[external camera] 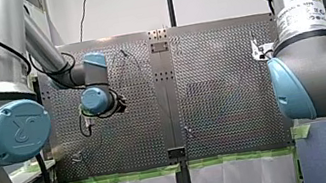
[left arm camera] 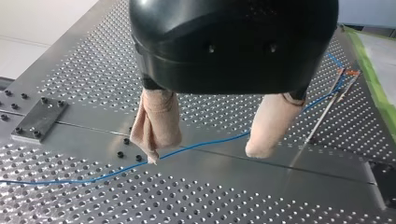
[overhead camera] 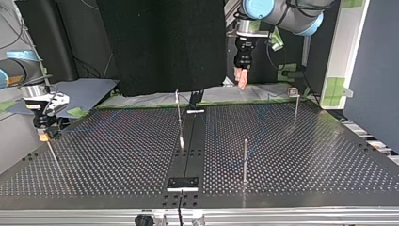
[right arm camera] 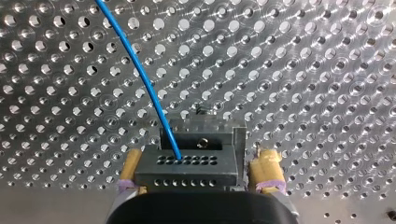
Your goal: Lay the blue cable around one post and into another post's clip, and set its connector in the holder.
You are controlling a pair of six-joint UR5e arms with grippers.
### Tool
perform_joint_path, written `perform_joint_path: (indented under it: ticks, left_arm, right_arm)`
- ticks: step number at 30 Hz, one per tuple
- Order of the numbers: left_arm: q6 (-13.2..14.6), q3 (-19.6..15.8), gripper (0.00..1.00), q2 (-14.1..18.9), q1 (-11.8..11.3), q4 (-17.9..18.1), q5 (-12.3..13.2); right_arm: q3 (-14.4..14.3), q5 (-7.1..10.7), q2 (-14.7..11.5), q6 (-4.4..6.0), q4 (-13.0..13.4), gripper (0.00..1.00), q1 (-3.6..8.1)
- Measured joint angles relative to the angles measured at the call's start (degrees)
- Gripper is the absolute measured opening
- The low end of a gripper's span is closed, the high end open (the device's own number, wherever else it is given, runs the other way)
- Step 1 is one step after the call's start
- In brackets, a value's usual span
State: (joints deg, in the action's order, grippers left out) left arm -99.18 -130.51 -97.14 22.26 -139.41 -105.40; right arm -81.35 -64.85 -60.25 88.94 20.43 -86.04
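The blue cable [left arm camera: 201, 144] lies on the perforated table under my left gripper [left arm camera: 208, 151]. That gripper hangs open above it, its beige fingers [left arm camera: 156, 123] to either side, nothing held. The cable runs on toward a thin post [left arm camera: 324, 112] with an orange-tipped clip. In the right wrist view the cable [right arm camera: 140, 79] enters a grey connector block [right arm camera: 187, 170] that sits against a metal holder [right arm camera: 224, 135]. My right gripper [right arm camera: 198, 175] is open, its yellow pads [right arm camera: 266, 170] flanking the block. In the top view my left gripper [overhead camera: 241, 77] is high at the back and my right gripper [overhead camera: 43, 134] is low at the left edge.
Thin upright posts [overhead camera: 244, 160] [overhead camera: 295, 106] [overhead camera: 178, 113] stand on the table [overhead camera: 117, 155]. A black plate [overhead camera: 183, 183] lies at its near edge and a bolted plate [left arm camera: 39, 119] beside the cable. Green tape [external camera: 125, 177] lines one edge.
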Motion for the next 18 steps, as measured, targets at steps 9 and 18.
perform_joint_path:
  ticks: [9, 18]
  left_arm:
    - [-0.5, -4.7, 1.00, -1.6, -0.1, 4.7, 1.7]
    - [-0.9, -6.0, 1.00, -6.6, -0.2, 10.0, 2.4]
  right_arm:
    - [0.0, 0.00, 0.0, 0.00, 0.0, 1.00, 0.00]
    - [0.0, 0.00, 0.0, 0.00, 0.0, 1.00, 0.00]
